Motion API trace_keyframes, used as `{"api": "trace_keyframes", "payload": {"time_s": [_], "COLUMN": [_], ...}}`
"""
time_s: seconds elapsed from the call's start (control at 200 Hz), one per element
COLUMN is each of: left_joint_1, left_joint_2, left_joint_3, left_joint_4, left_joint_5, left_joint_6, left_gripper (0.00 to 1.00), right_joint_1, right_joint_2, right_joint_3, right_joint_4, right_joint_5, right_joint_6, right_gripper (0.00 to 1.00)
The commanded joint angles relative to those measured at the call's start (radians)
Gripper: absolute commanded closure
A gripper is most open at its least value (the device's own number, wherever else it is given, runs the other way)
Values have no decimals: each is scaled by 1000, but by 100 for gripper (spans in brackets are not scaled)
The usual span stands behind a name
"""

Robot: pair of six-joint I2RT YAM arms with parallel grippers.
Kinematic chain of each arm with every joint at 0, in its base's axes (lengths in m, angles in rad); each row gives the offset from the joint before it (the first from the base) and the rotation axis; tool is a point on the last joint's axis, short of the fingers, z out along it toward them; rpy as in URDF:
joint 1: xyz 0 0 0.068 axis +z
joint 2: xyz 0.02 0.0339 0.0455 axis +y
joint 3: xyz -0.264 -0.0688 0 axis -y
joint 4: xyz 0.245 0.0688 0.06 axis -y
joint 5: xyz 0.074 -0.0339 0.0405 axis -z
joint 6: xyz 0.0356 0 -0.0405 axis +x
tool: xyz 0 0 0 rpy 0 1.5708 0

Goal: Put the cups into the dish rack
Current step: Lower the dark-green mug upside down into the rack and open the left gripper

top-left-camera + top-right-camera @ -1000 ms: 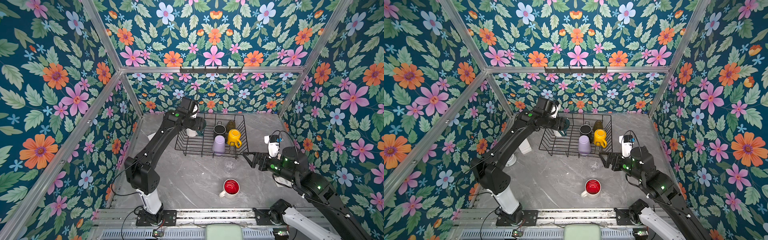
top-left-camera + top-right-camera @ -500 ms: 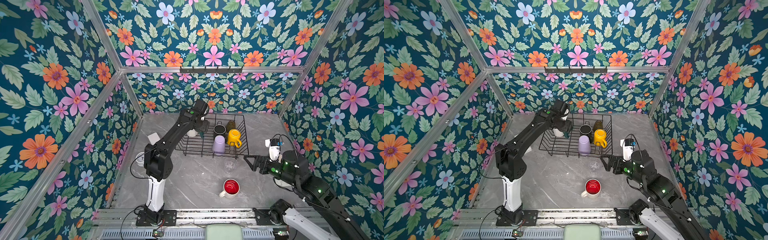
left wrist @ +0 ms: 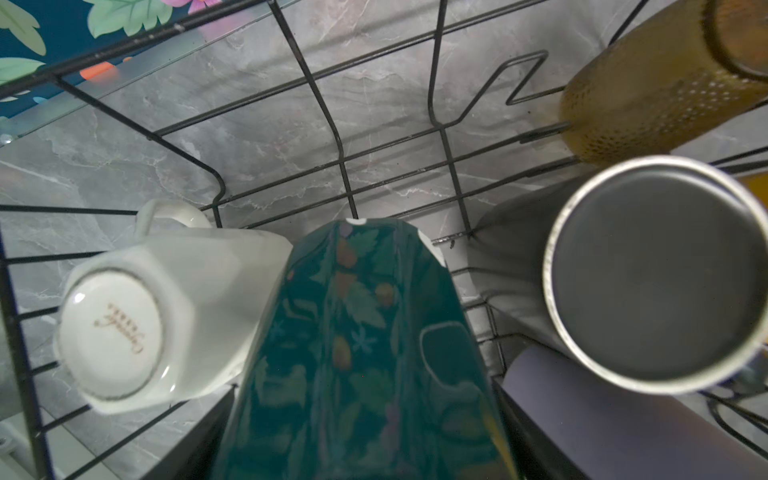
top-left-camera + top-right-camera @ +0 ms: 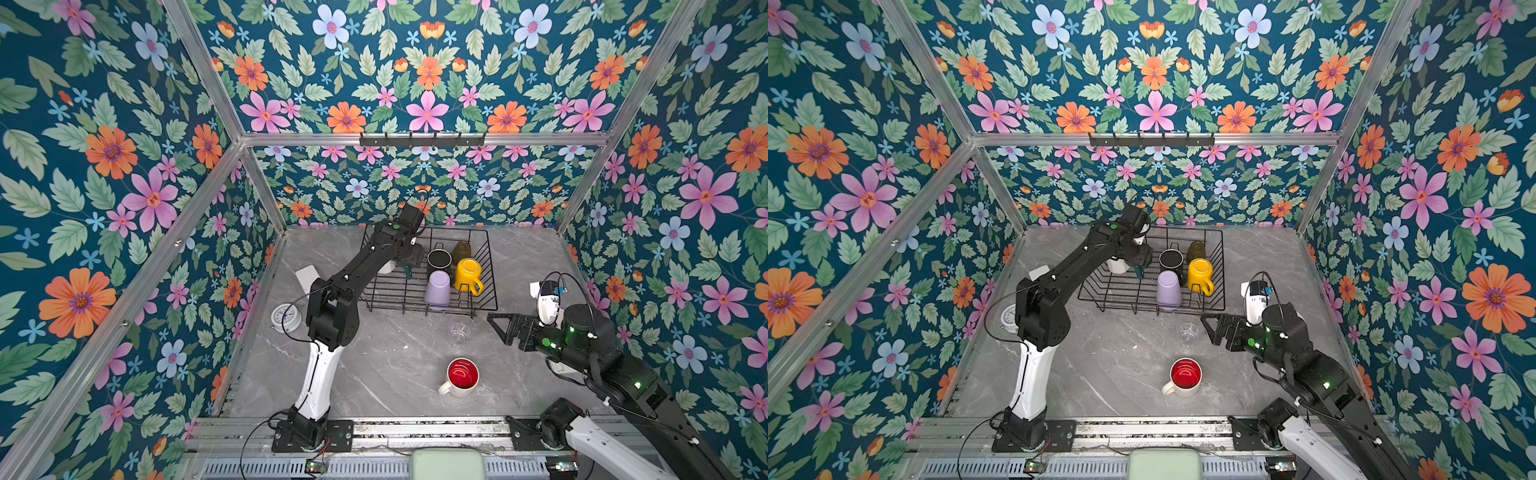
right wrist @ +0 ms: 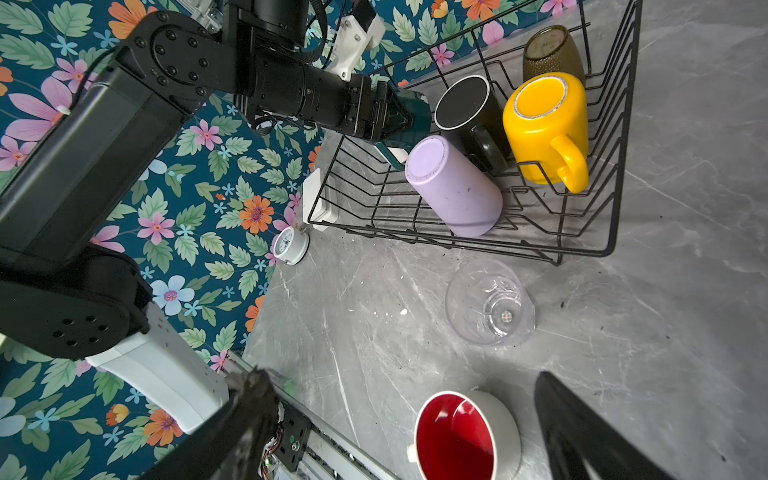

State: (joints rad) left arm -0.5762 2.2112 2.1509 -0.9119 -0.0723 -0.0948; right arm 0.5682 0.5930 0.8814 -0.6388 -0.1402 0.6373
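In both top views the dish rack (image 4: 390, 291) sits at the centre of the frame, against the back wall of the grey table (image 4: 374, 374). Its right half is crowded: amber tumbler (image 4: 461, 249), black mug (image 4: 439, 259), yellow mug (image 4: 467, 274) and lilac tumbler (image 4: 437, 289) stand base-up, close together. The rack's left half is mostly bare wire.

The left gripper (image 4: 409, 264) reaches in over the rack's left side, its fingers clamped on the dark green mug (image 3: 357, 353). The wrist view shows that mug in the gap between the cream mug (image 3: 137, 320) and the black mug. Whether it touches the cream one, I cannot tell.

In front of the rack the table is open. The clear glass (image 4: 460, 330) sits just beside the front rim, and the white red-inside mug (image 4: 462, 376) is lower in the frame, near the rail. The right gripper (image 4: 498, 328) hovers right of the glass, apart from it, fingers spread wide and empty.

At centre left, a white alarm clock (image 4: 286, 318) and a flat white box (image 4: 308, 276) lie along the table's left edge.

The cream mug's base carries a gold cursive mark over a row of dots, which I cannot read.
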Motion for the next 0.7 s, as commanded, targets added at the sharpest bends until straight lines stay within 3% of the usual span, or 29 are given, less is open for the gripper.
{"api": "trace_keyframes", "payload": {"time_s": [0.0, 0.535, 0.635, 0.695], "left_joint_1": [-1, -1, -1, -1], "left_joint_2": [15, 112, 126, 134], "left_joint_3": [21, 48, 62, 69], "left_joint_4": [36, 37, 29, 27], "left_joint_5": [-11, -17, -14, -11], "left_joint_6": [9, 11, 7, 6], "left_gripper": [100, 100, 95, 86], "right_joint_1": [0, 0, 0, 0], "right_joint_2": [-10, -25, -26, -28], "right_joint_3": [-2, 4, 2, 2], "right_joint_4": [6, -4, -4, -4], "right_joint_5": [-4, -9, -10, -10], "right_joint_6": [14, 20, 22, 21], "right_gripper": [4, 4, 4, 4]}}
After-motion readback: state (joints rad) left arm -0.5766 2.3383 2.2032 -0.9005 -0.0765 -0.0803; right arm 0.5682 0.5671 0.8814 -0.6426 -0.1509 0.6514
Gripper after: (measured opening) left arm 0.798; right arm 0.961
